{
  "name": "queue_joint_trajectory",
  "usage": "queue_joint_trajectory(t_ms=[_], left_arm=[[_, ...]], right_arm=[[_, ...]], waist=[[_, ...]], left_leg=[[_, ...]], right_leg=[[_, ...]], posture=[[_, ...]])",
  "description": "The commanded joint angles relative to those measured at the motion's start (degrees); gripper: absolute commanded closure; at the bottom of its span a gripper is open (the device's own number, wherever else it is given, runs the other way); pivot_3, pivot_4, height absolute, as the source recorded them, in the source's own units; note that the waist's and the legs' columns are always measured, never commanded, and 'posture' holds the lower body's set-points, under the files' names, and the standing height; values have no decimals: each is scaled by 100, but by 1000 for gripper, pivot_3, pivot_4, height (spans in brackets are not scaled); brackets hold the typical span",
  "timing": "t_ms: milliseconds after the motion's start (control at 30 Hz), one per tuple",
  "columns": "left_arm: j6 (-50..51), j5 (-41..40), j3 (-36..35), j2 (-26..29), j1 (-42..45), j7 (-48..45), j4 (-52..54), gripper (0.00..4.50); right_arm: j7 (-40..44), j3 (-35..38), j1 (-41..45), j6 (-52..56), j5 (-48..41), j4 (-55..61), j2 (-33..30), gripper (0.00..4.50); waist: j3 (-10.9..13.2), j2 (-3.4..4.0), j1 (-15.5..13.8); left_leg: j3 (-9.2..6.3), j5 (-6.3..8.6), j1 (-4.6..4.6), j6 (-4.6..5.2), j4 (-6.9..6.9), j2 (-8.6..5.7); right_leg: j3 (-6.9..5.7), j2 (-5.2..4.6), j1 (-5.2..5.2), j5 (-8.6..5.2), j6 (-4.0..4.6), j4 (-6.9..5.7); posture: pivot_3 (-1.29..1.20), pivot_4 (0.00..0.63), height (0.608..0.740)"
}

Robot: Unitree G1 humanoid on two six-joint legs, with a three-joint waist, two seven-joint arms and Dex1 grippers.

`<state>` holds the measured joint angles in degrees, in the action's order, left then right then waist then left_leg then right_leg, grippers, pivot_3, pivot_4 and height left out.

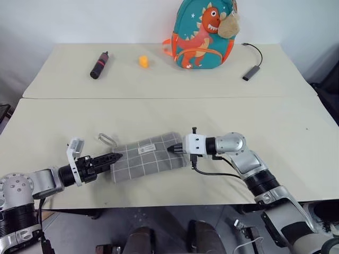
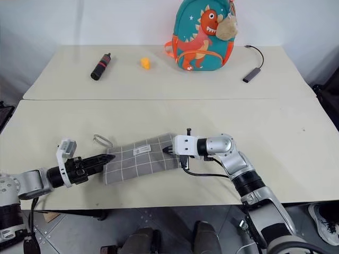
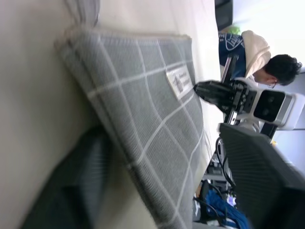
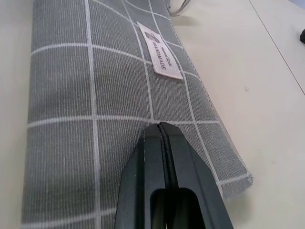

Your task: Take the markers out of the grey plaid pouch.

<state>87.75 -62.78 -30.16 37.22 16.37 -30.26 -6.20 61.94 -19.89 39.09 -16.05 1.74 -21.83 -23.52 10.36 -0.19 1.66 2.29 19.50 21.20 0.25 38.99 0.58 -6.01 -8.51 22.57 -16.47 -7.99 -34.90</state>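
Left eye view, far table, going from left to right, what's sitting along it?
Black-and-red cylinder → small orange object → teal dinosaur backpack → dark adapter with a cable.

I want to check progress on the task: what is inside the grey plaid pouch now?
The inside cannot be seen: the grey plaid pouch lies flat on the table, fabric covering everything. No markers lie outside it. The right gripper is shut at one end, the left gripper open at the other.
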Motion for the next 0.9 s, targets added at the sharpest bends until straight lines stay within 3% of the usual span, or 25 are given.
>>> queue_joint_trajectory(t_ms=[33,300,533,567,633,733,833,900], left_arm=[[55,-20,125,42,124,-191,-44,2088],[-10,12,195,-73,244,-220,-172,4471],[-240,50,483,-10,23,-481,411,4471],[-530,165,533,-14,-23,-548,546,4471],[-1576,379,515,-84,-153,-1042,1057,4471],[-2669,596,462,-314,-217,-1406,1381,4500],[-3611,971,629,-477,-247,-1644,1566,4500],[-4986,1758,1172,-685,-171,-2107,1700,4500]], right_arm=[[109,78,4,-121,-75,43,-87,4500],[209,121,-199,-123,-204,299,-216,4500],[1076,377,-580,36,-1332,969,-455,4500],[1154,519,-681,284,-1633,1218,-520,4500],[1060,1206,-989,1824,-2879,2046,-937,4500],[964,1792,-1280,3045,-3638,2548,-1504,3891],[975,2195,-1461,3422,-3788,2556,-1888,2910],[810,2849,-1403,3895,-4018,2005,-2259,2207]], waist=[[0,0,-2],[0,0,2],[1,-2,-10],[1,-2,-12],[5,0,-25],[7,1,-105],[6,1,-153],[9,5,-170]], left_leg=[[0,0,0,0,0,0],[0,0,0,0,0,0],[0,0,1,0,-1,2],[-1,0,3,0,0,2],[-1,0,3,0,1,5],[-3,3,9,3,7,5],[2,7,4,1,6,6],[18,12,4,0,5,-3]], right_leg=[[0,0,0,0,0,0],[0,0,0,0,0,0],[-1,0,-1,0,0,4],[-1,0,-1,0,0,4],[0,-1,-1,0,0,4],[-2,-6,-3,3,0,14],[-7,0,-9,4,1,25],[-8,5,-8,5,2,29]], posture=[[0,150,740],[0,150,740],[0,150,740],[0,150,740],[0,150,740],[0,150,740],[0,150,740],[0,150,740]])
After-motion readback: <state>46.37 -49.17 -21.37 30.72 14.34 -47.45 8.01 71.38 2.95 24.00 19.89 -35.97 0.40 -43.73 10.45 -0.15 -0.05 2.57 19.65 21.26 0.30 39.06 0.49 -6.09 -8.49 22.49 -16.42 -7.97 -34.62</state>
